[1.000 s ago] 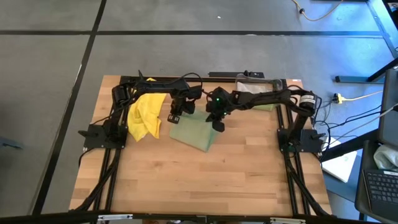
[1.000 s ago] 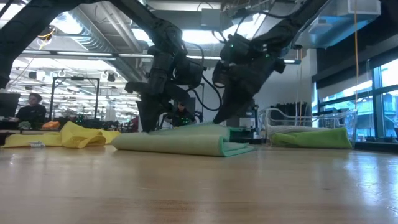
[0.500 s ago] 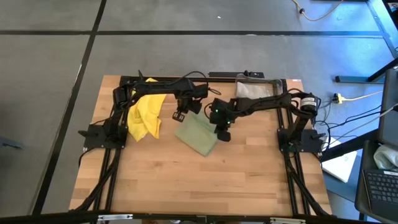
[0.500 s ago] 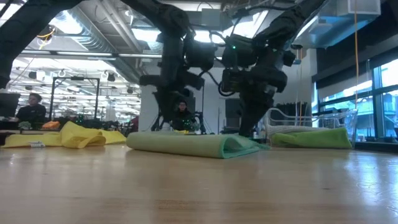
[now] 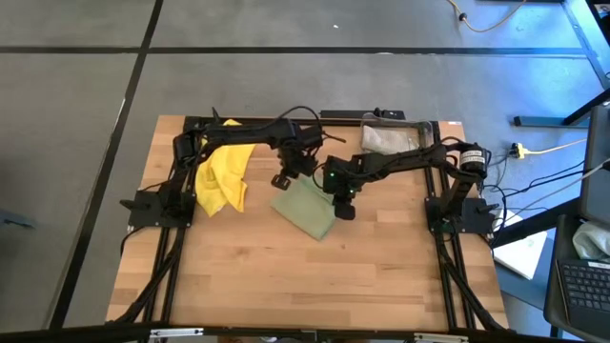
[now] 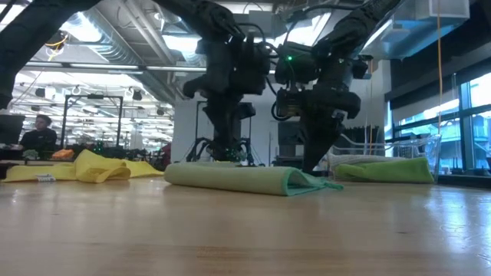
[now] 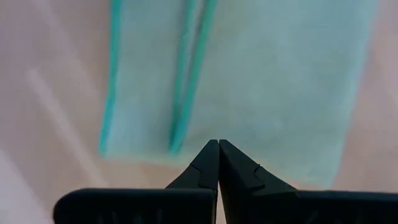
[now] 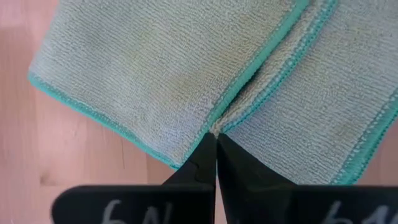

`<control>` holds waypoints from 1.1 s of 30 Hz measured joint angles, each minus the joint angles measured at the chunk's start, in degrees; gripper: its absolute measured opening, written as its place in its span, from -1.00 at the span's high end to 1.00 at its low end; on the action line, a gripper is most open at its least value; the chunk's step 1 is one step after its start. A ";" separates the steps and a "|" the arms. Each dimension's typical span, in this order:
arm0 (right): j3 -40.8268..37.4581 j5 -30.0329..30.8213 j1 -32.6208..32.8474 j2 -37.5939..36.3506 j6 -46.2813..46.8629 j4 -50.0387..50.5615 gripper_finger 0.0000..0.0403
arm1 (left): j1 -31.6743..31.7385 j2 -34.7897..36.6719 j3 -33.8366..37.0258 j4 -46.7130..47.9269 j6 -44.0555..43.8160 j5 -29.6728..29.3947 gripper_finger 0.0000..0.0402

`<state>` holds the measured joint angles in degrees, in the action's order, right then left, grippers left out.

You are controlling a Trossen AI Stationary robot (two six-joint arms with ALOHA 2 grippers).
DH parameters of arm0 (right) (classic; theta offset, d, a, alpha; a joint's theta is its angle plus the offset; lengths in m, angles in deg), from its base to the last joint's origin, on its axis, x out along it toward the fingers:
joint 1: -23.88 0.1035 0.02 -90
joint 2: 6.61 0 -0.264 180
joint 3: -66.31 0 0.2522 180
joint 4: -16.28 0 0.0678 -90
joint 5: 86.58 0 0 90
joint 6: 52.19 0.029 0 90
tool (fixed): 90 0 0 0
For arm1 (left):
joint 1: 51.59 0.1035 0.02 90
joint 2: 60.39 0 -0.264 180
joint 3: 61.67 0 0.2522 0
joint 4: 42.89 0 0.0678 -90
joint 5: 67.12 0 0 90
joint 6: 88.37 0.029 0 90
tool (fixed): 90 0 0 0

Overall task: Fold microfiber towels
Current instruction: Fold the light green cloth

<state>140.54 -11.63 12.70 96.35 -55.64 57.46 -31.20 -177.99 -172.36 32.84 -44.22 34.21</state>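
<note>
The left pincer (image 5: 283, 179) is clenched, its fingers (image 7: 208, 163) pressed tip to tip at the edge of the pale olive-green towel (image 5: 305, 208); whether any cloth is caught between them cannot be told. The right pincer (image 5: 343, 211) is likewise clenched, its fingers (image 8: 205, 163) meeting where two teal-hemmed layers of that towel come together, apparently nipping the hem. Seen from above, the left pincer sits at the towel's 11 o'clock corner and the right at its 2 o'clock side. Both arms reach in from the left and right sides of the tabletop (image 5: 286, 276), bent at the elbow and angled down toward the middle.

The olive towel lies folded, just past the tabletop's centre toward 12 o'clock. The yellow towel (image 5: 221, 176) lies crumpled at 10 o'clock, partly under the left arm. At 1 o'clock a clear bin (image 5: 381, 122) holds a grey-beige towel (image 5: 386, 139), partly hidden by the right arm; in the low view a bright green towel (image 6: 383, 169) lies folded beside the bin. A person (image 6: 37, 132) sits far off in the room.
</note>
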 joint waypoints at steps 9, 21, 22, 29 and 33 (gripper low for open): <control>0.00 -0.01 0.00 0.00 -1.29 -0.94 0.96 | -1.22 -0.71 -0.04 -5.98 1.30 5.55 0.71; 0.07 -0.02 0.00 0.00 -2.18 -1.04 0.96 | -1.22 -5.99 -0.02 -7.23 2.04 -1.98 0.16; 0.07 -0.02 0.00 0.00 -2.31 -1.04 0.96 | -1.13 -5.99 -0.02 -7.18 2.04 -2.07 0.16; 0.07 -0.03 0.00 0.00 -2.81 -1.01 0.96 | 0.00 -5.99 -0.02 -2.16 2.04 -3.75 0.19; 0.07 -0.03 0.00 0.00 -2.88 -1.02 0.96 | 0.39 -5.99 -0.02 -1.94 2.00 -3.26 0.19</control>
<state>140.60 -11.66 12.70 96.35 -58.51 56.44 -30.80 -183.98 -172.38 30.90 -42.22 30.95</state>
